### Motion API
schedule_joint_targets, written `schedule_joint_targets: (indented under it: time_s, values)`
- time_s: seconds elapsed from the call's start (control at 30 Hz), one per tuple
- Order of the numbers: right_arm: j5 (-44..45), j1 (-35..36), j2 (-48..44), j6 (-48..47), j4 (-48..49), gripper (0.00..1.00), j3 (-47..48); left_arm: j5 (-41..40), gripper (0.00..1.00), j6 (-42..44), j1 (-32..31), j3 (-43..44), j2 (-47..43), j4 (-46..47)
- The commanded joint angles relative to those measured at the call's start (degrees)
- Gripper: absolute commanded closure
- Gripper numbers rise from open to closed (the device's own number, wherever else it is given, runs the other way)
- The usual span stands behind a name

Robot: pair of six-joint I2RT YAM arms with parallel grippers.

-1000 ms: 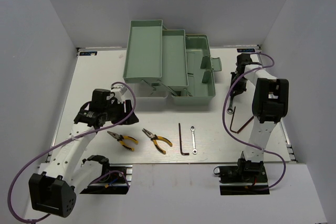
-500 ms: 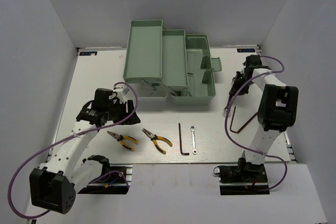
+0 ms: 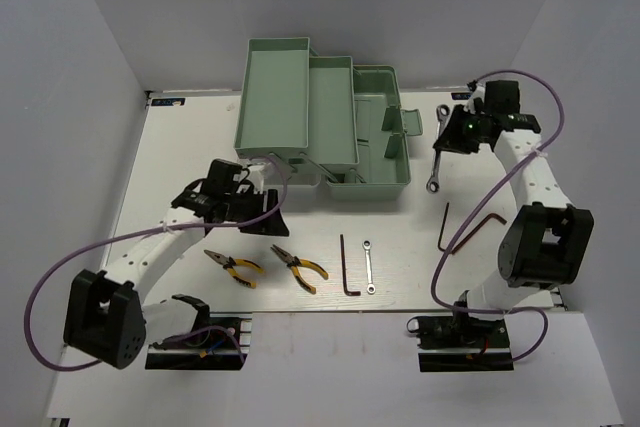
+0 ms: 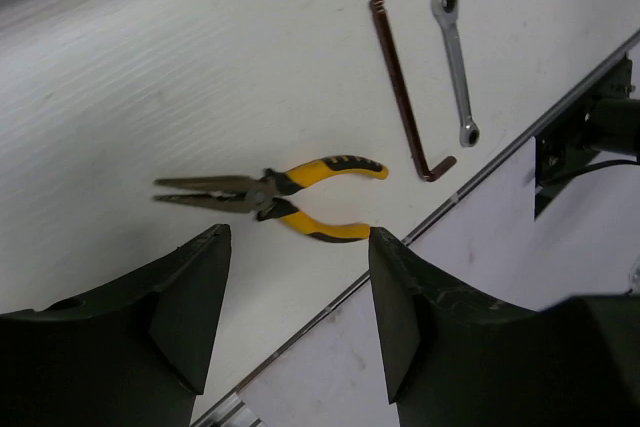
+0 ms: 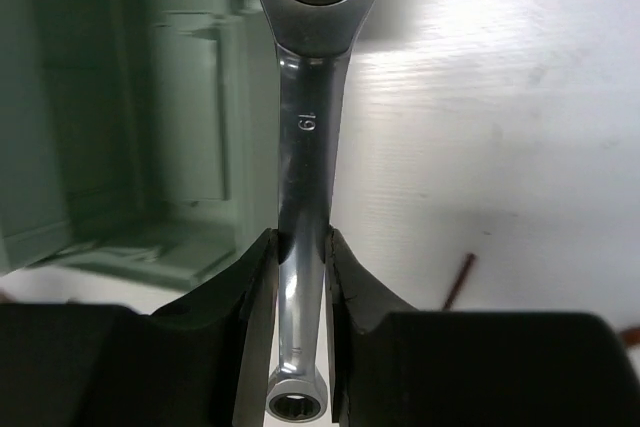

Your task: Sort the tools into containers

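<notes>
Larger silver wrench (image 5: 302, 137) is clamped by its shank between the two fingers of the right gripper (image 5: 300, 252), jaws narrow and pressed on both sides. The big ring end points away from the wrist and the small ring end sits back between the fingers; a number is stamped on the shank. In the top view the wrench (image 3: 436, 152) hangs from the right gripper (image 3: 447, 133) just beside the right side of the mint-green toolbox (image 3: 300, 97). It is near the base bin (image 3: 392, 162) and not in any compartment. Reddish-brown hex key (image 3: 445, 227) lies on the table (image 3: 180, 147) nearer the arm bases, well apart from the wrench. Further left in the front row: small wrench (image 3: 369, 267), dark hex key (image 3: 346, 265), one pair of yellow-handled pliers (image 3: 298, 269), a second pair (image 3: 235, 267). All lie flat and none touch. Left gripper (image 3: 264, 211) is in front of the toolbox with its jaws wide and nothing between them. Its wrist view looks past the spread fingers (image 4: 185, 312) onto the pliers (image 4: 270, 197).
</notes>
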Motion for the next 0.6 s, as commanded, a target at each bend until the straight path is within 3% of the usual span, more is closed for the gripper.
schedule_joint_targets:
  time_s: [0.0,0.17,0.33,0.5,0.57]
  values:
    - [-10.5,5.0,2.0,-3.0,0.8,1.0,10.1,3.5,0.33,0.0,-4.3,4.3,3.4,4.4]
    - [-9.7,10.5,8.2,-2.1,2.2,1.0,18.4,3.5,0.33,-1.1,-11.7,11.1,9.9,6.0]
    - [-4.2,13.6,22.8,0.6,-2.8,1.0,35.2,-4.1,0.33,-4.7,-19.3,15.3,12.5,6.0]
    - [-0.7,16.0,27.1,-0.3,-4.6,0.99,37.0,-13.3,0.31,-8.5,-25.6,17.1,16.2,8.4]
    - [-0.5,16.6,28.0,-0.8,-4.8,0.8,36.0,-17.3,0.31,-10.3,-28.6,17.8,17.6,8.4]
